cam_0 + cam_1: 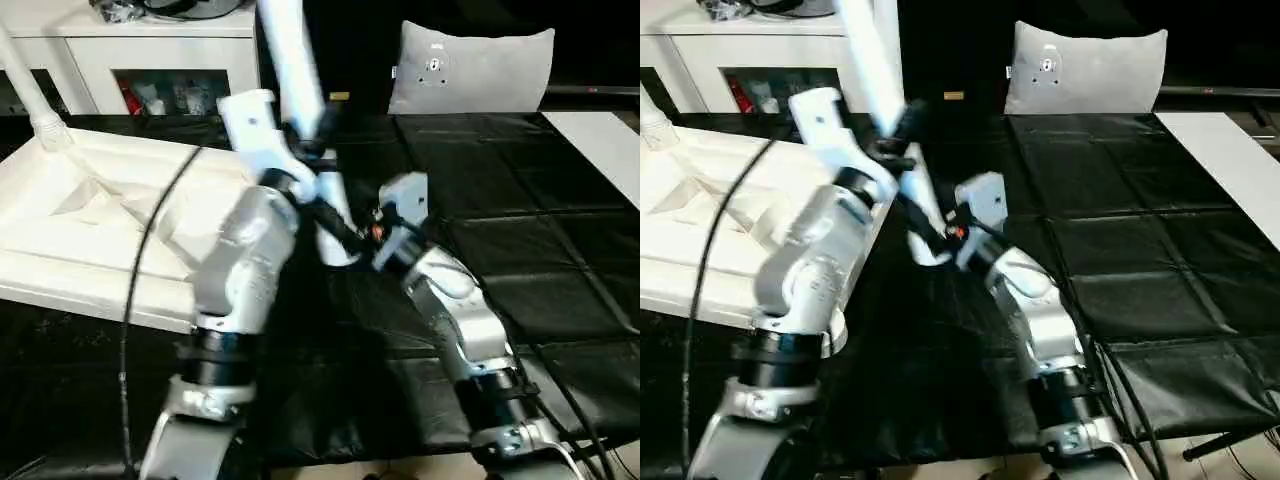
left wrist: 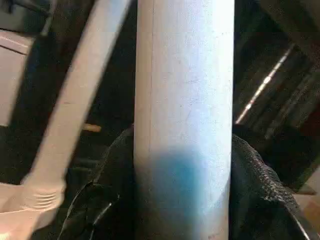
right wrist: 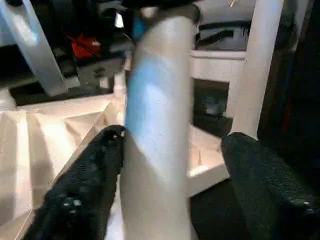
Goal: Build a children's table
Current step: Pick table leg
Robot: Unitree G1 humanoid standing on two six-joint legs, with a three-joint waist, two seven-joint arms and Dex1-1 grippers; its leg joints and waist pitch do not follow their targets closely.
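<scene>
I see the left gripper (image 2: pixel 182 200) clenched on a white table leg (image 1: pixel 297 60) standing upright between both arms. The right gripper (image 3: pixel 170 185) has its fingers (image 3: pixel 82 192) spread around that leg. The upturned tabletop (image 1: pixel 90 220) lies at left on the black-covered bench (image 1: pixel 520 240).

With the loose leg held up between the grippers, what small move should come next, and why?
Probably the right gripper should close on the leg. Its fingers stand apart, with a gap on one side of the leg, while the left gripper clamps it. Then the leg can be carried toward the upturned tabletop, where another leg already stands.
</scene>
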